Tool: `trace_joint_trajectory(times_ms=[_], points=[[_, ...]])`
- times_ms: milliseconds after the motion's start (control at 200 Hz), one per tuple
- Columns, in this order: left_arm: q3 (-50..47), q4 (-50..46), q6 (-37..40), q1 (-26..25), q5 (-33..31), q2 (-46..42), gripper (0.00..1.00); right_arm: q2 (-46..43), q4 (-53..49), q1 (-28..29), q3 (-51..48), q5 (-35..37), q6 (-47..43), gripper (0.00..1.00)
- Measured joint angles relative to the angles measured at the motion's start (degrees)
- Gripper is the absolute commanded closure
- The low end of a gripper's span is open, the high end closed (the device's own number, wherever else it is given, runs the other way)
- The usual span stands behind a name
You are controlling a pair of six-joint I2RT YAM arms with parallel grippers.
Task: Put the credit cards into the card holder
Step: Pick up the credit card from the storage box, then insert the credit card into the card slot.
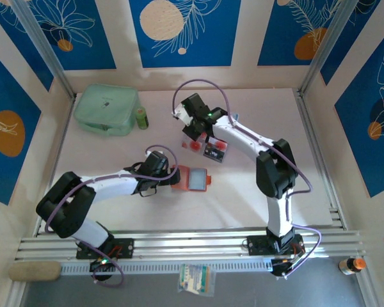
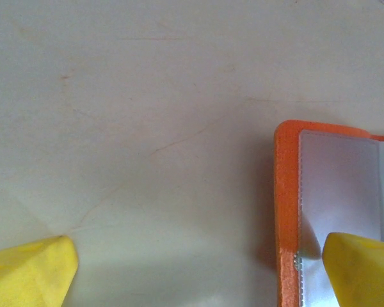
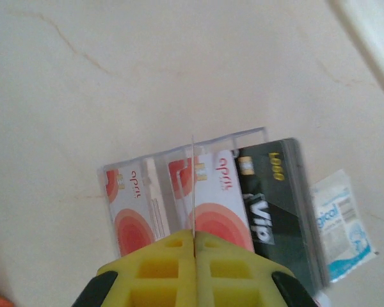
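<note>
The orange card holder (image 1: 193, 178) lies open on the table, its clear inner sleeve (image 2: 339, 185) facing up. My left gripper (image 1: 173, 177) stands open at its left edge; one yellow fingertip (image 2: 361, 268) hangs over the sleeve and the other (image 2: 29, 268) over bare table. Further back, credit cards (image 1: 195, 145) sit in a clear tray: two white ones with red rounds (image 3: 131, 214) and a black one (image 3: 275, 204). Above them my right gripper (image 3: 193, 235) is shut on one thin card (image 3: 193, 185), seen edge-on.
A mint-green zip pouch (image 1: 107, 110) and a small green bottle (image 1: 141, 118) stand at the back left. A small blue-and-white packet (image 3: 342, 224) lies beside the black card. Metal rails (image 1: 192, 242) run along the near edge.
</note>
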Motion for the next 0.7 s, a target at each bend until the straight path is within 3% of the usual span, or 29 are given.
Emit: trace_joint_trajectory(times_ms=[160, 345, 700], points=[[0.1, -0.9, 0.2, 0.0, 0.0, -0.3, 0.0, -6.9, 0.6, -0.1, -3.2, -2.3, 5.6, 1.0], [1.9, -3.3, 1.3, 0.0, -0.1, -0.3, 0.0, -15.0, 2.3, -2.0, -10.6, -10.5, 17.2, 1.0], [4.8, -7.6, 4.7, 0.0, -2.1, 0.7, 0.0, -31.5, 19.6, -12.5, -41.4, -31.7, 48.1, 1.0]])
